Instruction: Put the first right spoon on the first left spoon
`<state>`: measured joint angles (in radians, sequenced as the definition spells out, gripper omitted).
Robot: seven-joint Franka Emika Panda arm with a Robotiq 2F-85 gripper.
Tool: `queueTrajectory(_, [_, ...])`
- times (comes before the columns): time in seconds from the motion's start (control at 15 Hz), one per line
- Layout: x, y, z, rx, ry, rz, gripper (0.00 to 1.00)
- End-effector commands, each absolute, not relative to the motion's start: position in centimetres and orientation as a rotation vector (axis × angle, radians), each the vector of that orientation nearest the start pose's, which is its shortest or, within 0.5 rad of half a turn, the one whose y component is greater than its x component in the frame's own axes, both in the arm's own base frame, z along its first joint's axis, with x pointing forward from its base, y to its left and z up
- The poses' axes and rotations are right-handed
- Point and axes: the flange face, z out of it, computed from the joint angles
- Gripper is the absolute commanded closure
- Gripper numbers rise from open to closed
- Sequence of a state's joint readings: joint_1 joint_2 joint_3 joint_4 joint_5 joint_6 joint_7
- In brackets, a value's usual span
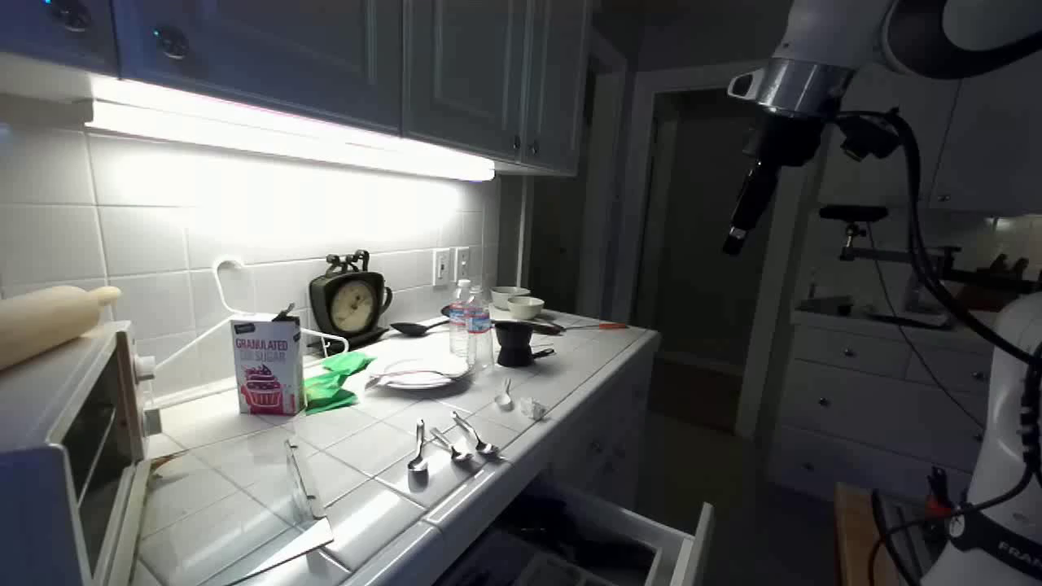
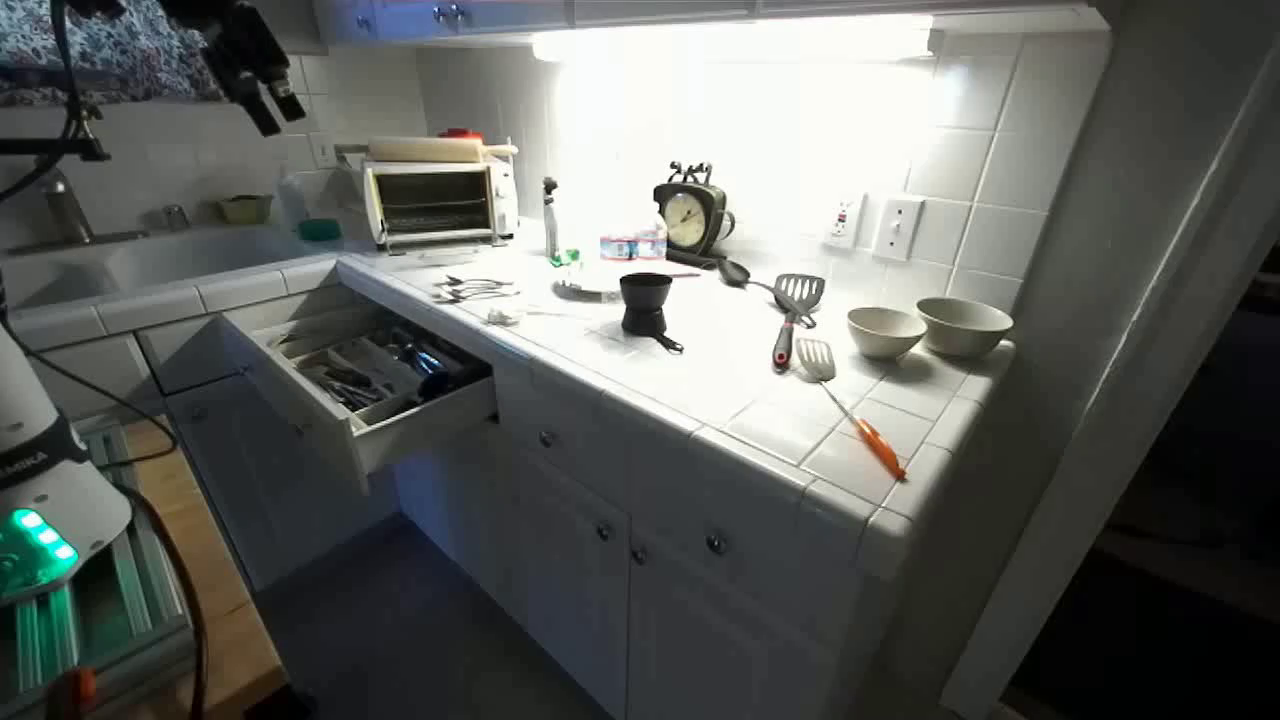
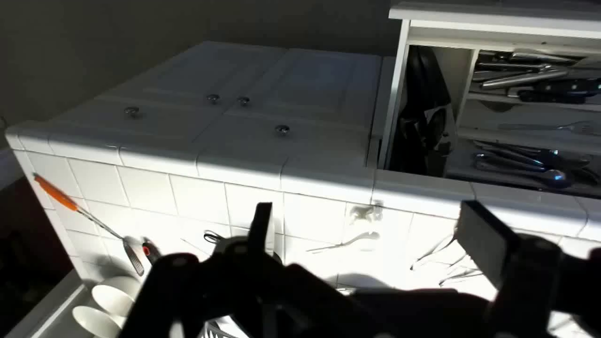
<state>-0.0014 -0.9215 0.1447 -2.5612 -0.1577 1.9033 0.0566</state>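
Carton (image 1: 269, 366) near the back edge of the counter (image 1: 362, 439): "GRANULATED", "SUGAR". Black band (image 1: 997, 547) on robot arm (image 1: 1005, 423), beyond front edge: "FRAN" (cropped), "EMIKA".

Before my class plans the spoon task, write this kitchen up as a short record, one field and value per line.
Gripper: open, holding nothing, up in the air
Spoons: three, side by side on the counter
Lone spoon: apart from the three, nearer the bottles
Task status: not done; no counter spoon lies on another
Drawer: open, cutlery inside
Bowls: two, side by side
Light: on, under the cabinets
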Motion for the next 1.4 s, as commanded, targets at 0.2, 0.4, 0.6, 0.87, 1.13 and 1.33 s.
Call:
queueTrajectory(0.2, [29.9, 4.1, 56.5, -3.356, -0.129, -0.466, 0.00])
queueTrajectory(0.4, [31.9, 4.2, 55.3, -3.348, 0.118, -0.420, 0.00])
queueTrajectory(0.6, [34.2, 4.8, 53.1, -3.268, 0.205, -0.420, 0.00])
queueTrajectory(0.87, [38.2, 5.4, 50.0, -3.196, 0.075, -0.481, 0.00])
queueTrajectory(1.13, [41.6, 5.6, 47.2, -3.110, -0.005, -0.521, 0.00])
queueTrajectory(1.33, [43.2, 5.7, 45.2, -3.073, -0.055, -0.511, 0.00])
